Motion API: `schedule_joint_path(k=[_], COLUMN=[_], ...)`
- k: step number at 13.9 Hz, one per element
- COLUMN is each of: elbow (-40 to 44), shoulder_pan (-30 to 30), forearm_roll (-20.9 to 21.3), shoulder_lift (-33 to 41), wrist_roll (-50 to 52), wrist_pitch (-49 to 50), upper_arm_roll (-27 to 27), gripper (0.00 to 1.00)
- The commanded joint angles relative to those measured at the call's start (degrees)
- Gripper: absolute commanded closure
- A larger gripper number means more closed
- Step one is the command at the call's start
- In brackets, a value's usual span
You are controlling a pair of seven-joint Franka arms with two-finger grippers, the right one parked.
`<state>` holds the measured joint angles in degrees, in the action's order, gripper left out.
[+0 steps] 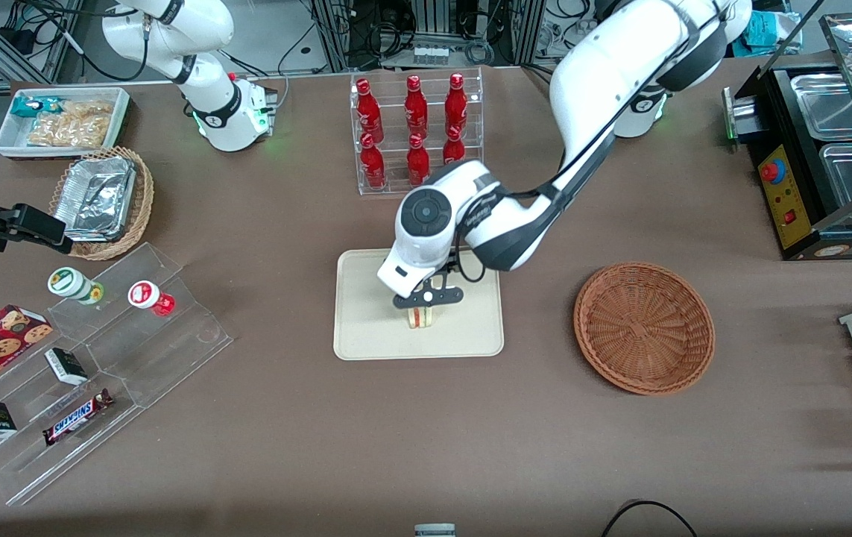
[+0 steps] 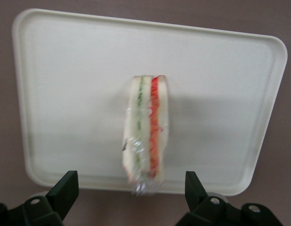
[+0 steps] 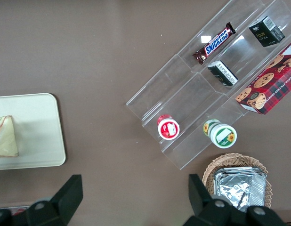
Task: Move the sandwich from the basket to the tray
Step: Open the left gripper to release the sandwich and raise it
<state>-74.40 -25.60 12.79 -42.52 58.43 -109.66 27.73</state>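
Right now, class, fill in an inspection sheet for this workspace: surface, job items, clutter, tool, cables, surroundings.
Surface: brown table.
Job items: sandwich stands on edge on the tray; basket holds nothing, lies toward the working arm's end.
Clutter: red bottles in a clear rack; foil containers in a tan basket; Snickers bar on a clear stand.
Tool: left tool open, above the sandwich, fingers apart from it.
Cables: black loop at the table edge nearest the front camera.
Surroundings: food warmer at the working arm's end.
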Motion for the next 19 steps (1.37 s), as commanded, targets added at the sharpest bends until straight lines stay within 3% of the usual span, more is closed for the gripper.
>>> schedule_joint_path(k=[1, 4, 8, 9, 13, 16, 19], elbow=[-2.4, -2.4, -5.5, -6.5, -14.5, -20.9, -20.9], shoulder_pan=[3.7, 4.8, 4.9, 4.9, 4.9, 4.8, 4.8], forearm_roll=[1.1, 2.2, 0.9, 0.0, -10.9, -12.0, -11.9], shoulder_lift=[6.6, 9.5, 12.7, 13.3, 22.0, 29.2, 33.4], wrist_roll=[-0.6, -2.3, -6.7, -9.5, -25.6, -32.5, -38.3], wrist_pitch=[7.2, 13.9, 17.6, 17.6, 17.9, 18.5, 22.8], upper_arm_roll=[-0.1, -0.9, -7.1, -8.4, -19.3, -24.8, -28.9], gripper=[0.00, 0.00, 0.00, 0.00, 0.00, 0.00, 0.00])
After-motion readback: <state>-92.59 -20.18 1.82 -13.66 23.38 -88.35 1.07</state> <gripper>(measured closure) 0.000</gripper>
